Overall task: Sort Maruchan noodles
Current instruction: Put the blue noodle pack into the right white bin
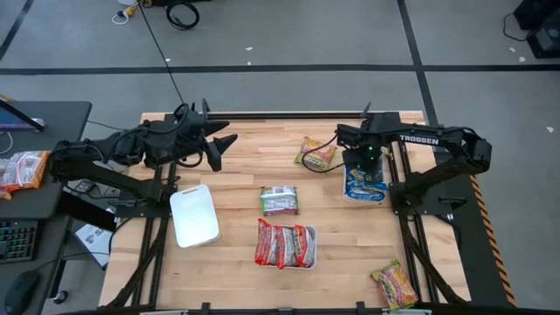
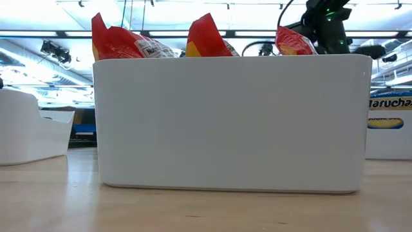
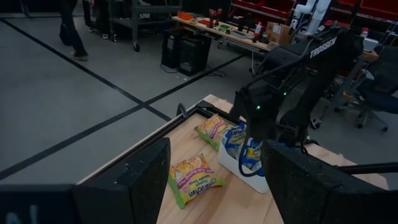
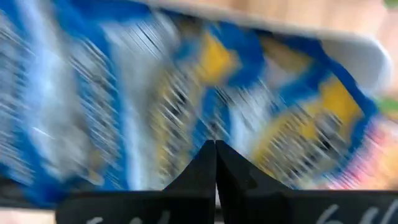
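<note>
Blue-and-yellow noodle packets lie in a white tray on the table's right. My right gripper hangs just over them, fingers shut with nothing between them. Red packets stand on edge in a second tray at centre near. A green-and-silver packet lies flat beyond it. A yellow-green packet rests left of the blue tray, and another lies at the near right corner. My left gripper waits open at far left, above the table. My right gripper points down at the blue-and-yellow packets in their tray with its fingertips closed together. The wrist view is blurred, so I cannot tell whether the tips touch the top packet.
An empty white tray sits on the table's left half. A side desk with a keyboard and more packets stands beyond the left edge. Bare wood shows between the trays and along the near edge.
</note>
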`<state>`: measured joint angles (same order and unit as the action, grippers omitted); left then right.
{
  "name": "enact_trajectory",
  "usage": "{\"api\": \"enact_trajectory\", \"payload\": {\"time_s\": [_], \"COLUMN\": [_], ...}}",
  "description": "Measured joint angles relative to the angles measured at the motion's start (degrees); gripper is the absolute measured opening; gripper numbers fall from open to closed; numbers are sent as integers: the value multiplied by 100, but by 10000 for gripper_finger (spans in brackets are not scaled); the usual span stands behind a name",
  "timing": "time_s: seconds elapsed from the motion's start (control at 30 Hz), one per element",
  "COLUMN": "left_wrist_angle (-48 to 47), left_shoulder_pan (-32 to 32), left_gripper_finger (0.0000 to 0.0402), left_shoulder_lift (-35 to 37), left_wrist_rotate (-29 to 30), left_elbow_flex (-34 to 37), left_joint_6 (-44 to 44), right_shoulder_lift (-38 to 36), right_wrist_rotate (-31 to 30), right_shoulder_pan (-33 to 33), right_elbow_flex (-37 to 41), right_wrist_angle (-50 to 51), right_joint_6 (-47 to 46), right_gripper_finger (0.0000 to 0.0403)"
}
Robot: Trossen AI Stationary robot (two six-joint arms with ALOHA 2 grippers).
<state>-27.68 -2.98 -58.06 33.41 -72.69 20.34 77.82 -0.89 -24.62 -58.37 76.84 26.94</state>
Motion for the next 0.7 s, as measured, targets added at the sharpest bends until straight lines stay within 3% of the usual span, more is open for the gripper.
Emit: {"api": "enact_trajectory", "payload": {"time_s": [0.1,0.2,0.3,0.47,0.7], "left_wrist_angle": [2,2,2,0,-91], "left_shoulder_pan": [0,0,-27,-55,-52], "left_gripper_finger": [254,254,254,254,254], "left_shoulder_lift": [0,-2,-2,-2,-2], "left_wrist_rotate": [0,0,0,-2,-2], "left_elbow_flex": [0,0,0,0,0], "left_joint_6": [24,87,129,153,146], "right_shoulder_lift": [0,0,-52,-412,-658], "right_wrist_rotate": [744,919,529,-617,-842], "right_shoulder_pan": [24,22,-36,-454,-1568], "right_elbow_flex": [0,-3,-87,-243,-7], "right_wrist_angle": [-248,-317,-269,-453,-972], "right_joint_6": [-245,-343,-370,-732,-1088], "right_gripper_finger": [8,14,15,15,7]}}
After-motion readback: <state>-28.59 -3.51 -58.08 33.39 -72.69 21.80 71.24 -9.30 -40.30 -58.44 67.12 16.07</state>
